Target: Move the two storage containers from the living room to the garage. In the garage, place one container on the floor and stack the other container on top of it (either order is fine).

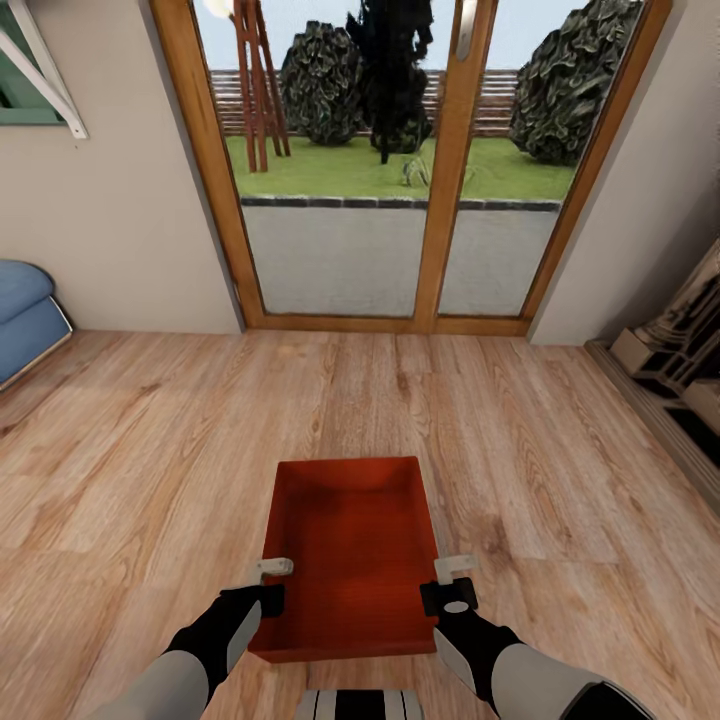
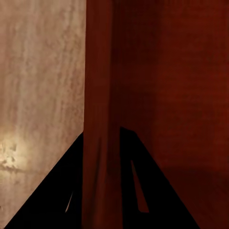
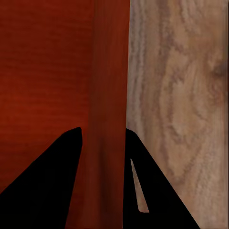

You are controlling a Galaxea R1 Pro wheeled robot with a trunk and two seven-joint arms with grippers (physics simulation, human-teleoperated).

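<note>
Orange-red storage container [image 1: 350, 555] hangs between my arms above the wood-plank floor [image 1: 150, 450], facing the glass doors [image 1: 400, 170]. My left gripper [image 1: 268, 583] clamps its left wall, my right gripper [image 1: 452, 582] its right wall.

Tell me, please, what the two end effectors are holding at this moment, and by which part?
One storage container: the left end effector straddles its left side wall, the right end effector its right side wall.
</note>
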